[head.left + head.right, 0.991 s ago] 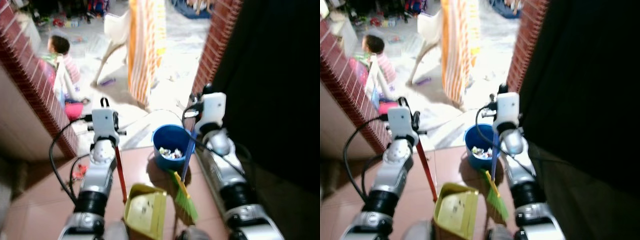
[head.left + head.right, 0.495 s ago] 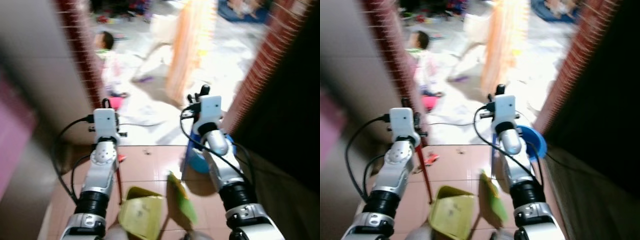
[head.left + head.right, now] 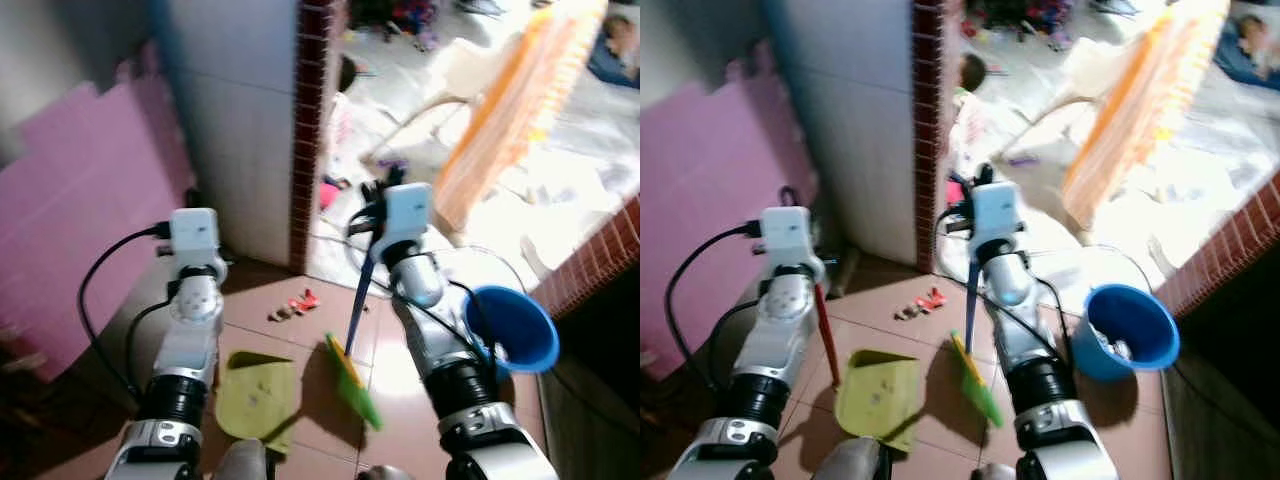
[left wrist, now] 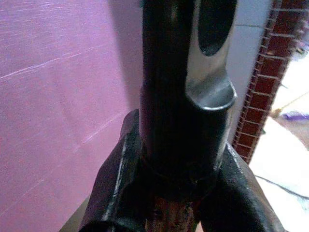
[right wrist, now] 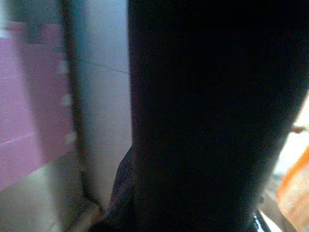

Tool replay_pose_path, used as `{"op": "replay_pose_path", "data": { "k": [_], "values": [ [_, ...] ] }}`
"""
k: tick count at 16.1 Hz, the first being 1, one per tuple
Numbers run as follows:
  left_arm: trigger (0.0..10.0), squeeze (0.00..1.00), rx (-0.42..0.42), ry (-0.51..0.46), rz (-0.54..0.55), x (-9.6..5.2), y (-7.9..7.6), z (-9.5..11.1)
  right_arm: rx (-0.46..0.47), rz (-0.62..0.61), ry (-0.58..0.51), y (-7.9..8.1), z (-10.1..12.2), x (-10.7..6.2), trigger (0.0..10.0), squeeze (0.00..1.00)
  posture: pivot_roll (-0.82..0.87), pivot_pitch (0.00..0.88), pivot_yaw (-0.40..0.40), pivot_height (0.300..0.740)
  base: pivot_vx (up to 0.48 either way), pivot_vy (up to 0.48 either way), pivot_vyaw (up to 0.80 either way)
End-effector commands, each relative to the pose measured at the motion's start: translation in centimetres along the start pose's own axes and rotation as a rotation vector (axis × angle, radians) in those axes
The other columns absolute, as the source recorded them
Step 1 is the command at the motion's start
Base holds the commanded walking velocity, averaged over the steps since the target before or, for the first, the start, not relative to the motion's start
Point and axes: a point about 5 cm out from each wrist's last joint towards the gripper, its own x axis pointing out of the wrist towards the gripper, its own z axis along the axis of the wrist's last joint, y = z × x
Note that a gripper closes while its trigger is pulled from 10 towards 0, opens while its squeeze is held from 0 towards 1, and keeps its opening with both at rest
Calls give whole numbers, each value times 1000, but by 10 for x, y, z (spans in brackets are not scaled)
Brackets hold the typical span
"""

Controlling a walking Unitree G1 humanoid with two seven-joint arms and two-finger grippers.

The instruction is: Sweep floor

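Cam swung left; right gripper (image 3: 372,196) moved level, apparently clamps broom (image 3: 352,330) (blurry).

A yellow-green dustpan (image 3: 256,398), a green broom (image 3: 351,380) on a blue handle, a blue bucket (image 3: 511,327), and pink panels (image 3: 75,230) at left.

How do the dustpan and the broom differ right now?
The dustpan is yellow-green with a red handle, its pan flat on the tiles by the left arm; the broom is green-bristled with a blue handle, leaning tilted by the right arm. Both sit short of the litter.
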Motion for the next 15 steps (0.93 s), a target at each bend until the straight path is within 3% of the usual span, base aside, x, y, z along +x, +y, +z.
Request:
{"op": "replay_pose_path", "data": {
  "k": [1,5,8,15],
  "values": [
    [10000,0,-15,-59,-18,3,-12,15,-3,-12,-50,-5,10,2,10000,0,-4,26,-52,740,0,0,0],
    [10000,0,-23,-52,-18,2,-7,12,-43,-84,-53,-15,10,1,10000,0,2,32,-51,740,0,0,0],
    [10000,0,-53,-63,-1,-4,1,10,-203,-110,-121,-25,21,-2,10000,0,3,34,-53,740,0,0,0],
    [10000,0,-56,-88,5,-1,3,16,-172,-93,-120,-21,21,1,10000,0,3,27,-55,740,310,0,0]
  ]
}}
